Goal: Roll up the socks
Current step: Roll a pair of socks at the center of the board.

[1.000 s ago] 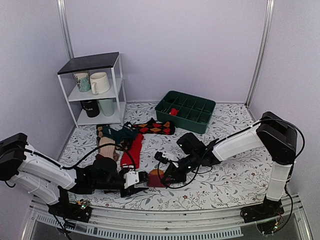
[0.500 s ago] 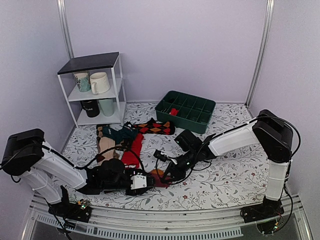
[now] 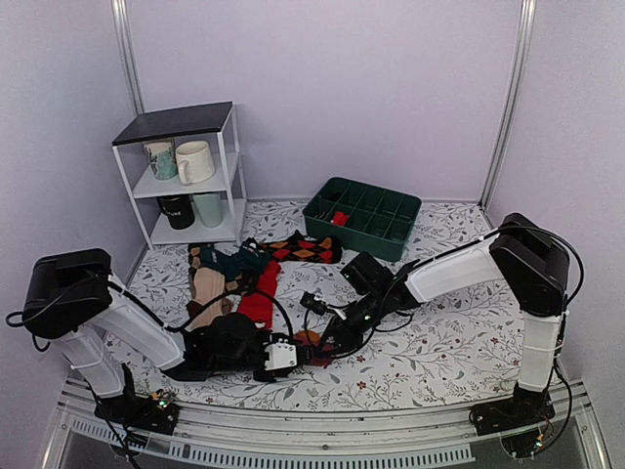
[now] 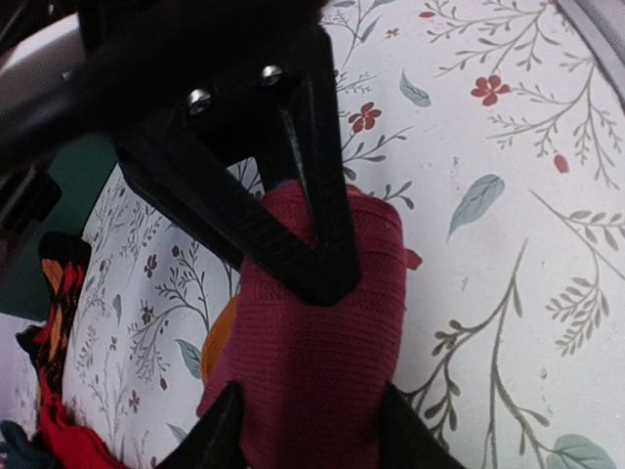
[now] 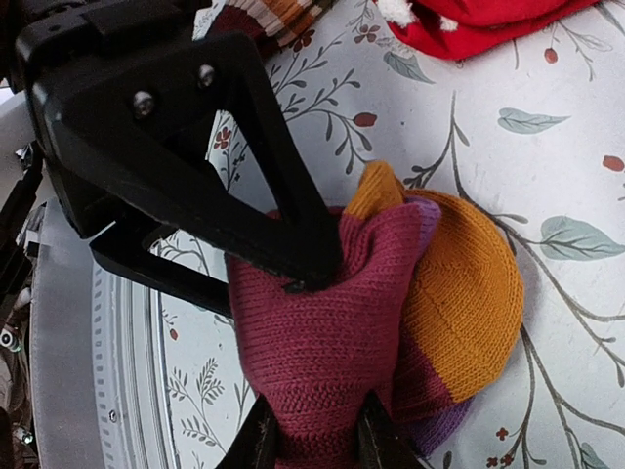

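The maroon socks (image 3: 309,344) with orange toe lie bunched near the front middle of the table. My left gripper (image 3: 291,355) and right gripper (image 3: 325,337) meet at this bundle from either side. In the left wrist view my left gripper (image 4: 311,435) is shut on the maroon knit (image 4: 322,352), with the right gripper's black finger (image 4: 293,195) pressing into it from above. In the right wrist view my right gripper (image 5: 314,445) is shut on the maroon fold (image 5: 332,342); the orange toe (image 5: 464,303) with a purple stripe bulges to its right.
A plain red sock (image 3: 260,293), a teal sock (image 3: 237,260), a brown striped sock (image 3: 207,285) and a black-red argyle sock (image 3: 303,247) lie behind the bundle. A green divided bin (image 3: 363,215) stands at the back. A white shelf with mugs (image 3: 186,176) stands back left.
My left arm has slid right along the table until its gripper reached the maroon bundle. My right gripper has stayed in place at the bundle.
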Robot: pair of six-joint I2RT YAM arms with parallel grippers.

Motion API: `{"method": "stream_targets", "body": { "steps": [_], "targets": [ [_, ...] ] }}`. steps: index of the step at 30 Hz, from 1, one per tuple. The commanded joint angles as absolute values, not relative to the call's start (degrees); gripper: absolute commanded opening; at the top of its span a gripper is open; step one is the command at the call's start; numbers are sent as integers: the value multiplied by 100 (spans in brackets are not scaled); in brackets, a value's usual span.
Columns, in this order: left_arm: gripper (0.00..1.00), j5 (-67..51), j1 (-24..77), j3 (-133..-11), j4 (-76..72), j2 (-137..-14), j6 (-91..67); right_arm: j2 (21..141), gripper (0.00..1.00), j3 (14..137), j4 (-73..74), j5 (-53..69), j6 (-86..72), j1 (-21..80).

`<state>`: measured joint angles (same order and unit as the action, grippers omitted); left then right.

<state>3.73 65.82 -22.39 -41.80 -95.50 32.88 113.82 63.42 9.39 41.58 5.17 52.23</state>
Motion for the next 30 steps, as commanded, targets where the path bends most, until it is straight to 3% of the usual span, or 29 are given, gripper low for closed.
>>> {"method": "stream_targets", "body": {
  "steps": [1, 4, 7, 10, 16, 21, 27, 30],
  "targets": [
    [30, 359, 6684, -2464, -3990, -9839, 3174, 11944, 14, 6022, 2175, 3768, 510, 5312],
    [12, 194, 6689, -2590, -3828, -9966, 3050, 11942, 14, 6036, 2180, 3829, 527, 5306],
    [0, 108, 6698, -2651, -3766, -10037, 2880, 11944, 14, 6068, 2180, 3849, 536, 5307],
    [0, 20, 6706, -2775, -3438, -10070, 2669, 11910, 16, 6124, 2133, 3770, 562, 5305],
    [0, -239, 6660, -2863, -2890, -9997, 1945, 11300, 40, 5911, 1108, 3046, 463, 5228],
    [0, -459, 6618, -2962, -2403, -10064, 1458, 10270, 54, 4934, -1048, 2161, 688, 5145],
    [0, -791, 6510, -3141, -1991, -10288, 1130, 9117, 61, 3131, -3856, 2443, 1407, 5189],
    [0, -907, 6486, -3179, -1940, -10403, 1072, 8958, 69, 2644, -4484, 2395, 1801, 5263]
  ]
}}
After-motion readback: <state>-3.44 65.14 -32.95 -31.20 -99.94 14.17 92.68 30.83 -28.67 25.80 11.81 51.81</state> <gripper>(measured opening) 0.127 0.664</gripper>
